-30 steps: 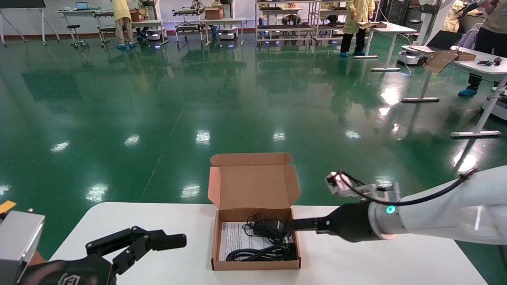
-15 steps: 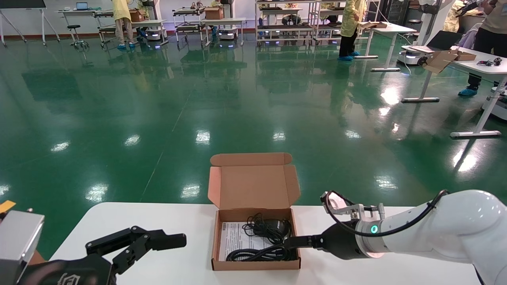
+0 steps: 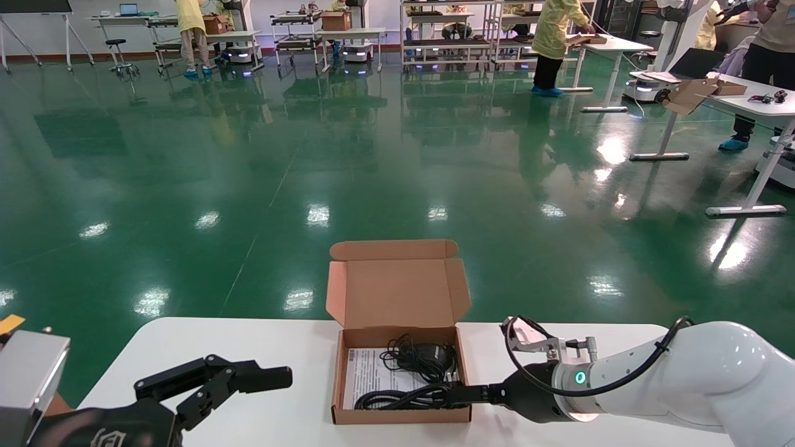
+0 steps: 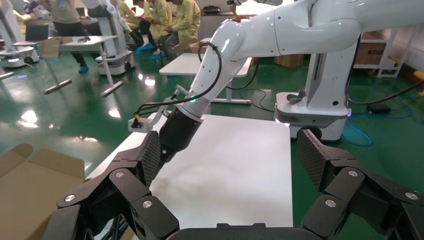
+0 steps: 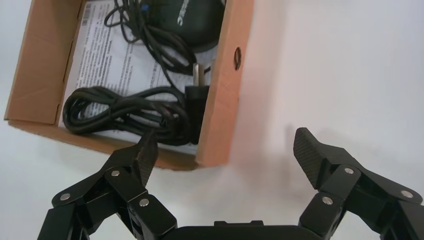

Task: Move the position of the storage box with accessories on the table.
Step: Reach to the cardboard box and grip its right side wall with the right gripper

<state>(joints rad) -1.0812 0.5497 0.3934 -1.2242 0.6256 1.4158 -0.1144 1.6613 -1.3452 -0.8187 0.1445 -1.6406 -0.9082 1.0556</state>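
**Right gripper astride the box's right wall, near corner**

We see a white table [image 3: 261, 335] with rounded far corners, standing on a glossy green floor [image 3: 248, 174] that reflects the ceiling lights. Far behind are desks, shelving racks [image 3: 447, 31] and people in yellow coats [image 3: 556, 31].

The storage box [image 3: 337, 385] sits mid-table, its back wall near the far edge, its lid [image 3: 397, 292] upright and side tabs splayed. Inside lie the accessories: a white paper sheet [image 3: 366, 372] on the floor of the box, coiled black cables [image 3: 404, 397] toward the front, and a black adapter [image 3: 425, 355] toward the back.

The right gripper [image 5: 225, 150] reaches in from the right at the box's near right corner. Its fingers are spread wide: one hangs over the cables inside, the other over bare tabletop outside, with the right wall between them. It has hold of nothing.

The left gripper [image 3: 248, 379] hovers parked over the table's near left, fingers wide apart and empty.

Bare tabletop lies on both sides of the box, broader on the left; the front wall stands well back from the near edge.
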